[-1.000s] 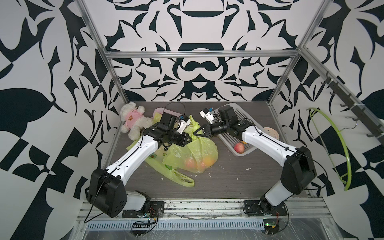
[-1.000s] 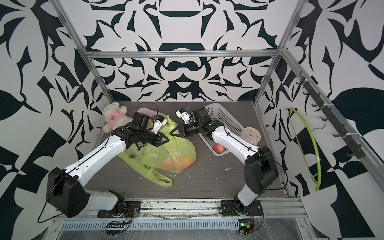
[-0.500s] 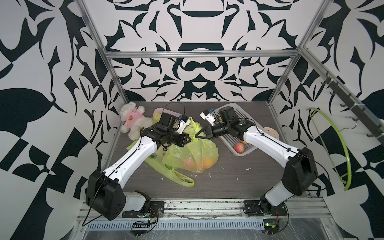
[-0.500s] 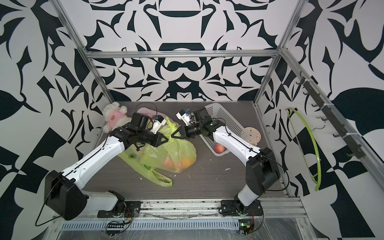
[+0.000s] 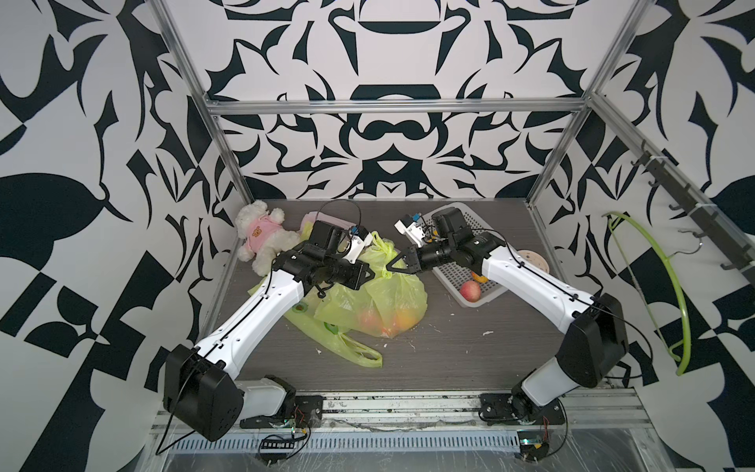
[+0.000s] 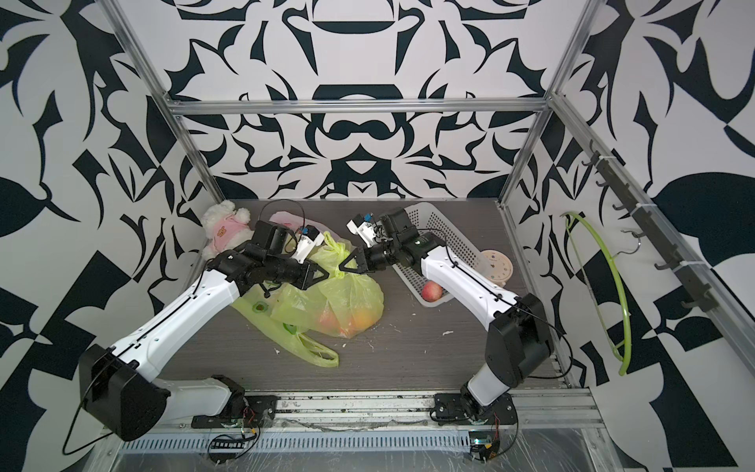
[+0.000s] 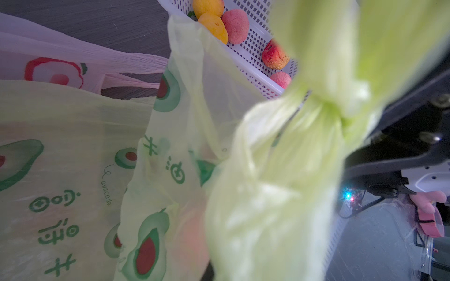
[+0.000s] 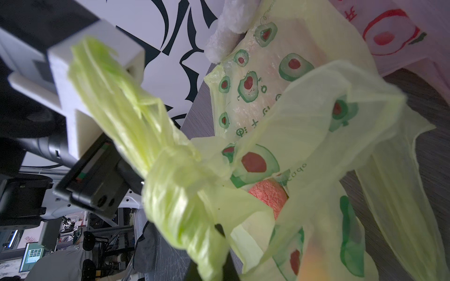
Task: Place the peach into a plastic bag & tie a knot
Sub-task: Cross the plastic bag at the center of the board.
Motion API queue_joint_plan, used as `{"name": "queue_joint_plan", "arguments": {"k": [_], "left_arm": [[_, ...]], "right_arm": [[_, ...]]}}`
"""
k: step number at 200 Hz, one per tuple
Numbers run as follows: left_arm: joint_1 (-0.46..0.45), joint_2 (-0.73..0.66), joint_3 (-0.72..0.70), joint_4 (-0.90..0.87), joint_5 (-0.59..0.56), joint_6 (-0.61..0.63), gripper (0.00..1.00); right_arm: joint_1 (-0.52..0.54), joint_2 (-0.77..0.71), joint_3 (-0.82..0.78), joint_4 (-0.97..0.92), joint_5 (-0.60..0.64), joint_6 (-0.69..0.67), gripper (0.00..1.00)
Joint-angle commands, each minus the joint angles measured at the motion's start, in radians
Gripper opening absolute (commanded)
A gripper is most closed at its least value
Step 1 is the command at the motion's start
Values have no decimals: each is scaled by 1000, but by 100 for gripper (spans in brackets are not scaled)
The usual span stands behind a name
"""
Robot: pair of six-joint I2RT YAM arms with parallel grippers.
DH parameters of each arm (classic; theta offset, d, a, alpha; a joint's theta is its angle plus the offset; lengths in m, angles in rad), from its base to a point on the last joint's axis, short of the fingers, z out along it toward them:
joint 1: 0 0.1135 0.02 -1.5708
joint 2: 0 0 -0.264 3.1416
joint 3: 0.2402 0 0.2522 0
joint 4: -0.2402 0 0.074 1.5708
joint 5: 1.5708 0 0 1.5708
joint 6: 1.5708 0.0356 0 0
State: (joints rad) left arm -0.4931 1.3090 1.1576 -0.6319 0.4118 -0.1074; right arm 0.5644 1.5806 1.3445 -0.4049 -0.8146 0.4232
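Observation:
A light green plastic bag (image 5: 392, 302) (image 6: 347, 302) printed with avocados lies mid-table. A pinkish peach (image 5: 369, 318) (image 8: 267, 194) and an orange fruit (image 5: 402, 321) show through it. Its two handles rise and cross in a twisted knot (image 8: 170, 165) (image 7: 326, 107) between the arms. My left gripper (image 5: 374, 271) (image 6: 325, 274) is shut on one handle from the left. My right gripper (image 5: 390, 265) (image 8: 209, 270) is shut on the other handle from the right. In the left wrist view the plastic hides the jaws.
A white perforated basket (image 5: 453, 271) at the back right holds more fruit (image 5: 470, 291). A teddy bear (image 5: 261, 237) and a pink bag (image 5: 314, 216) lie at the back left. A second green bag (image 5: 343, 347) lies flat in front. A round beige object lies by the basket.
Both arms have shifted only slightly. Each gripper keeps its hold on a bag handle.

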Motion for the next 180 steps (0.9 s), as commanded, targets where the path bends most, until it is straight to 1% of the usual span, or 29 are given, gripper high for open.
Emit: {"name": "queue_joint_plan", "arguments": {"k": [1,32,57,99,121,155,180], "left_arm": [[18,-27,31,-58,-22,3,0],[18,-26,34,-63,-22,2,0],[19,-27,41,-68,-28,3,0],[18,-27,47,-71,-34,5,0],[20,-21,51,-74,-34,6,0],[21,-14,54,-75,-38,8,0],[19,-10,56,-77,-33,7,0]], "right_arm": [[-15,-18,40,-64,59,-27,0],[-15,-9,49,-66,61,-32,0],[-17,-4,56,-75,58,-40,2],[-17,-12,54,-96,57,-59,1],[-16,-19,54,-105,48,-66,3],[-17,-31,56,-123,38,-83,8],[-17,-35,56,-136,36,-95,8]]}}
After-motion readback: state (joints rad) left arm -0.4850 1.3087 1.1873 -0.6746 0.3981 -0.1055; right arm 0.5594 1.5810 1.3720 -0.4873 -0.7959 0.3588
